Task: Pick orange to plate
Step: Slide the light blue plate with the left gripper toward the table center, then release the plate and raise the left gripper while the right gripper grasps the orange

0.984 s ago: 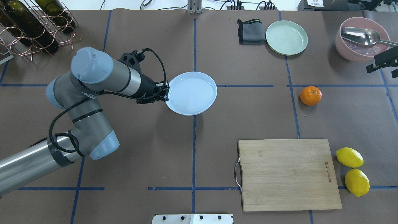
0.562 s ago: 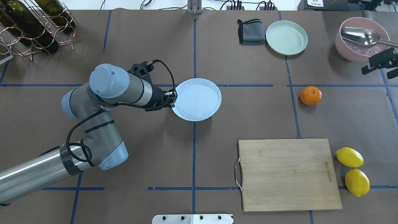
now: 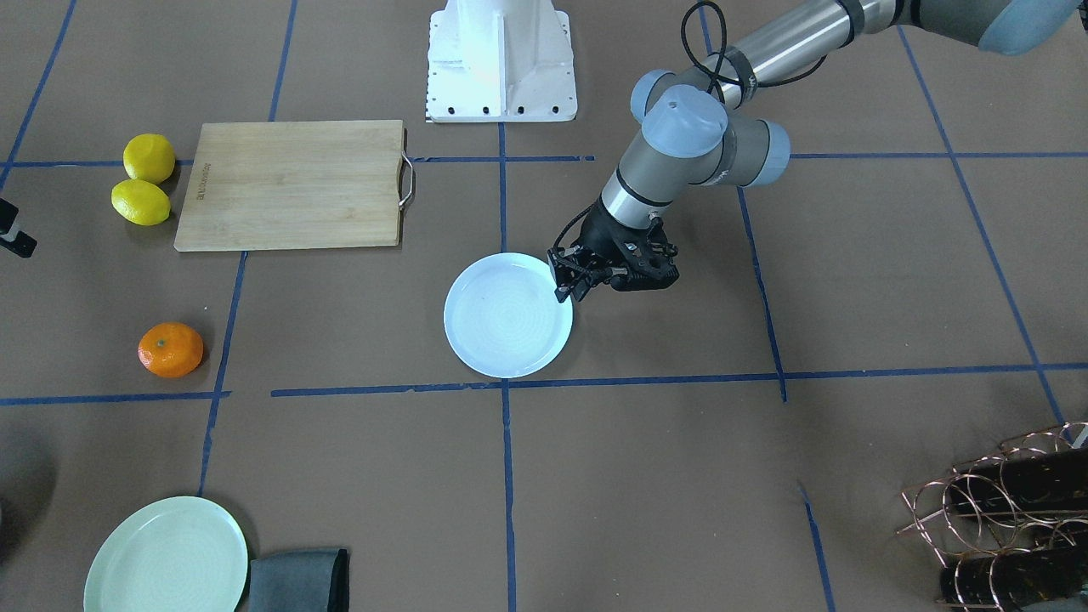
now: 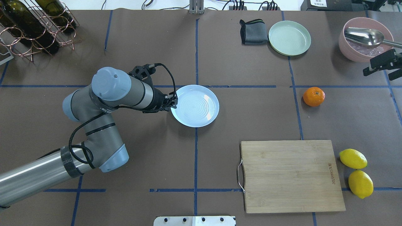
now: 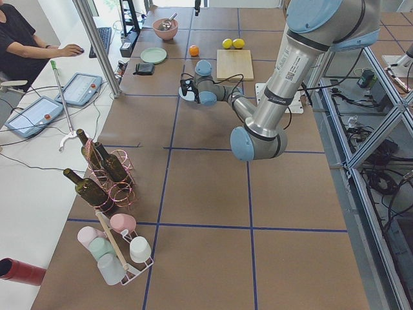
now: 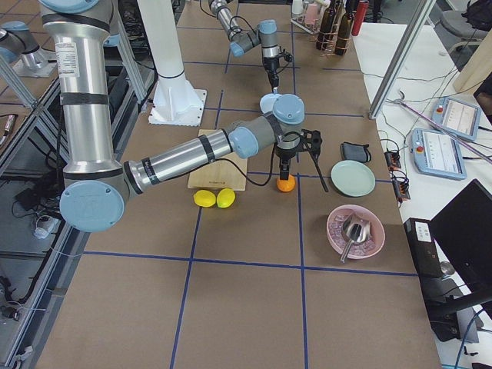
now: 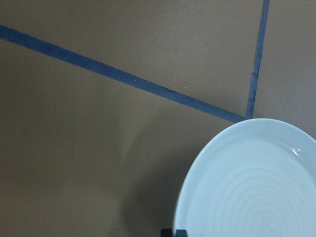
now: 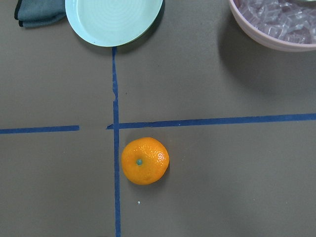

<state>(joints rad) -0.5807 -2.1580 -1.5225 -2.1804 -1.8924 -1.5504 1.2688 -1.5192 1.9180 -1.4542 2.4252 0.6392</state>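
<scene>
- The left gripper [image 4: 172, 102] is at the rim of the plate [image 4: 194, 105], on the side towards its own arm; its fingers [image 3: 563, 287] are just starting to open at this rim
- In the left wrist view only one part of the plate shows, cut by the lower and right edges, and a small dark finger tip is just seen at the bottom edge against the rim
- The plate is near the middle of the table, where two blue tape lines cross; I cannot tell for sure if it lies fully on the table or is a little raised
- The orange [image 4: 313, 96] lies on the table well apart from the plate, just beside a blue tape line, between the pink bowl [image 4: 347, 47] and the cutting board [image 4: 290, 175]
- The right gripper [image 4: 381, 67] is cut off by the edge of the overhead view, near the pink bowl; I cannot tell if it is open or closed
- The right wrist view looks straight down on the orange and shows no finger
- In the exterior right view this gripper stands in front of the orange, so only the lower part of the fruit is seen
- Two lemons [image 4: 353, 158] touch each other just beside the board
</scene>
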